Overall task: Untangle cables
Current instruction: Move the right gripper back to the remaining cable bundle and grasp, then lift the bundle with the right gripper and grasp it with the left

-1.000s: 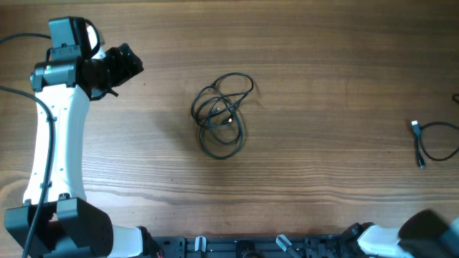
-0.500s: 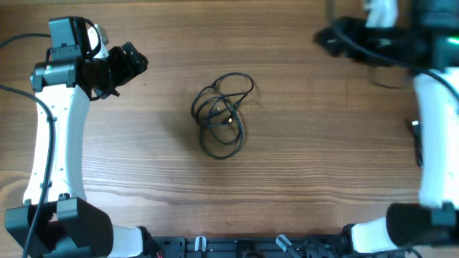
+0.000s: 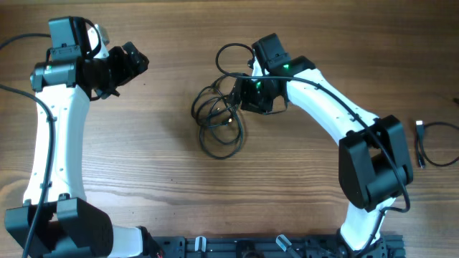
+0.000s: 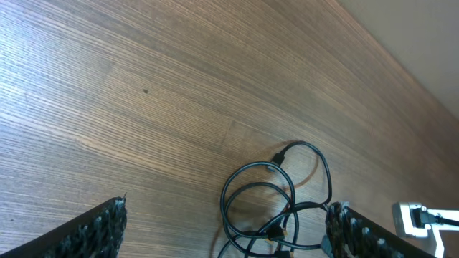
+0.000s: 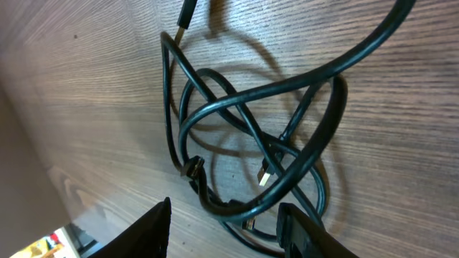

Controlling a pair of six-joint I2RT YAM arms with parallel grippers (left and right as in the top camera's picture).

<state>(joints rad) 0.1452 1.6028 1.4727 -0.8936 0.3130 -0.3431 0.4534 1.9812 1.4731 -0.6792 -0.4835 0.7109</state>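
Observation:
The cables (image 3: 219, 118) lie as a knotted black bundle of loops on the wooden table, left of centre. My right gripper (image 3: 242, 93) is down at the bundle's upper right edge. In the right wrist view its fingers stand apart, with a strand of the cables (image 5: 244, 143) running between them, not pinched. Small plug ends (image 5: 264, 175) show inside the knot. My left gripper (image 3: 133, 61) hovers wide open at the far left, apart from the bundle. The left wrist view shows the cables (image 4: 276, 208) beyond the left gripper (image 4: 226, 233).
A separate black cord (image 3: 439, 143) with a plug end lies near the table's right edge. A thicker black wire (image 3: 231, 51) loops up from the right wrist beside the bundle. The left arm's white link (image 3: 54, 136) runs down the left side.
The right arm has swung in from the right edge to the bundle, and its jaws have narrowed around a strand. The left arm has barely moved.

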